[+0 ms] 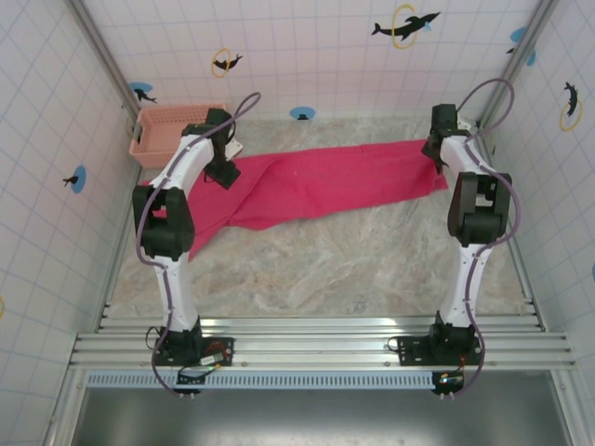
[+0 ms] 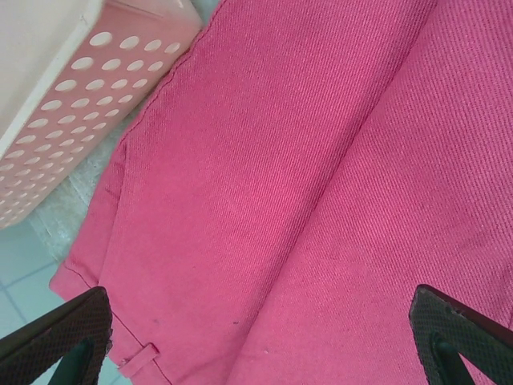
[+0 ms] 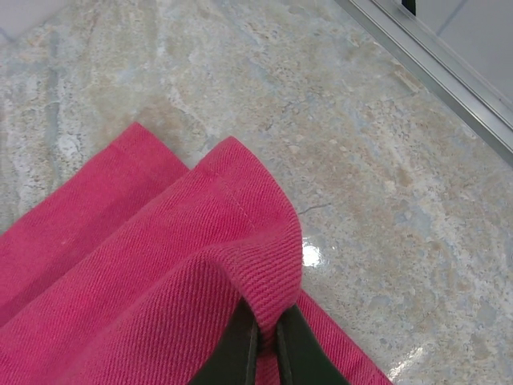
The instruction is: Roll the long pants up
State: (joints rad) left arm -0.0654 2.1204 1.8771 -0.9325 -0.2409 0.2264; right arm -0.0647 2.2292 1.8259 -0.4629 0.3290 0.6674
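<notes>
The long pants lie spread across the back of the table, magenta-pink, waist end at the left and leg hems at the right. My right gripper is shut on a pinched fold of the leg hem, lifting it a little off the table at the pants' right end. My left gripper hovers open over the waist end, its two dark fingertips wide apart above flat cloth, with a belt loop near the left one.
A pale salmon-pink slotted basket stands at the back left, right beside the waist edge. A metal rail runs along the right wall. Bare marbled tabletop stretches in front of the pants.
</notes>
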